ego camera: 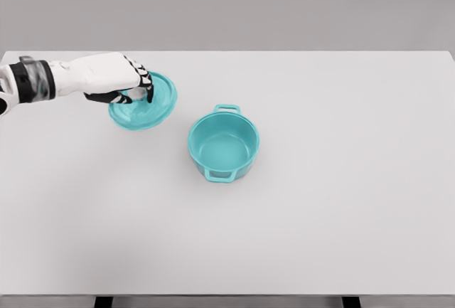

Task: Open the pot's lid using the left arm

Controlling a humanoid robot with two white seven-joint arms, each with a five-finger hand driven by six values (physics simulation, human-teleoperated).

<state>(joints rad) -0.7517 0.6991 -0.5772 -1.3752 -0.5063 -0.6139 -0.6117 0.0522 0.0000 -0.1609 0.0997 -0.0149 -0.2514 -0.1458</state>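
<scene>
Lid off the pot, held in the left hand

Fingers (146, 82) of the left hand (114, 75) curl down over the middle of the lid (146, 105), and we read them as closed around its knob, though the knob itself is hidden under the hand. We see the thumb's dark pads below the palm, against the lid's top. The teal lid sits tilted, well left of the pot and slightly behind it, its lower rim close to the table (320, 215); we cannot tell whether it touches. The white forearm enters from the left edge, with a dark band at the wrist. The pot (223, 144) stands upright and uncovered near the table's middle, apart from the lid, one handle facing us and one facing away. We see its bare teal interior.
</scene>
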